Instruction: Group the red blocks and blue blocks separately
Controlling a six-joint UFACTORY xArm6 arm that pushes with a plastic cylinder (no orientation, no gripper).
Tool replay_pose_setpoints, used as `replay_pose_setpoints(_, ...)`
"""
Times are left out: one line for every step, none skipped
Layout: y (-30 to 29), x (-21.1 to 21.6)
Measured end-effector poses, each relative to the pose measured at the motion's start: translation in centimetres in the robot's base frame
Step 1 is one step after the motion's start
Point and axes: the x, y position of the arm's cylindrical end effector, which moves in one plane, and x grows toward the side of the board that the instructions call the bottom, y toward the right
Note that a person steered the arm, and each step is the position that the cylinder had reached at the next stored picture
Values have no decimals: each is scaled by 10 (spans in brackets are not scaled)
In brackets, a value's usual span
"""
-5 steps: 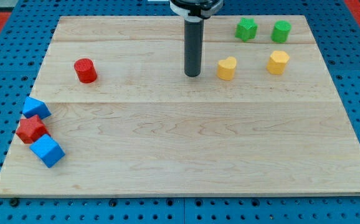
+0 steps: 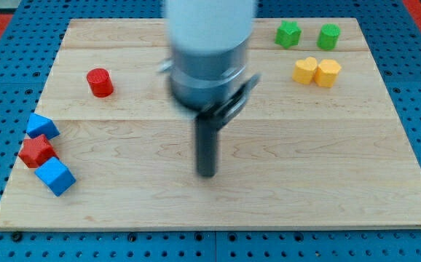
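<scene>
A red cylinder [image 2: 100, 82] stands at the board's upper left. At the left edge a red star-shaped block [image 2: 36, 151] sits between a blue triangular block above it [image 2: 42, 126] and a blue cube below it [image 2: 55, 177], all touching or nearly so. My tip [image 2: 207, 173] moves over bare board near the middle, far right of these blocks and touching none. The arm's grey body hides part of the board's top centre.
Two yellow blocks [image 2: 305, 70] [image 2: 327, 73] sit side by side at the upper right. Two green blocks [image 2: 288, 33] [image 2: 328, 36] lie above them near the top edge. The wooden board [image 2: 305, 182] lies on a blue pegboard.
My tip has moved from the top centre down to the board's middle. The left yellow block now sits further right, next to the other yellow block.
</scene>
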Motion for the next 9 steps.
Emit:
replay_pose_setpoints(-87, 49)
replay_pose_setpoints(-231, 11)
replay_pose_setpoints(-262, -13)
replay_pose_setpoints(-233, -18)
replay_pose_setpoints(-229, -52)
replay_pose_setpoints(-187, -61)
replay_pose_setpoints(-144, -63)
replay_pose_setpoints(-137, -100)
replay_pose_setpoints(-140, -134)
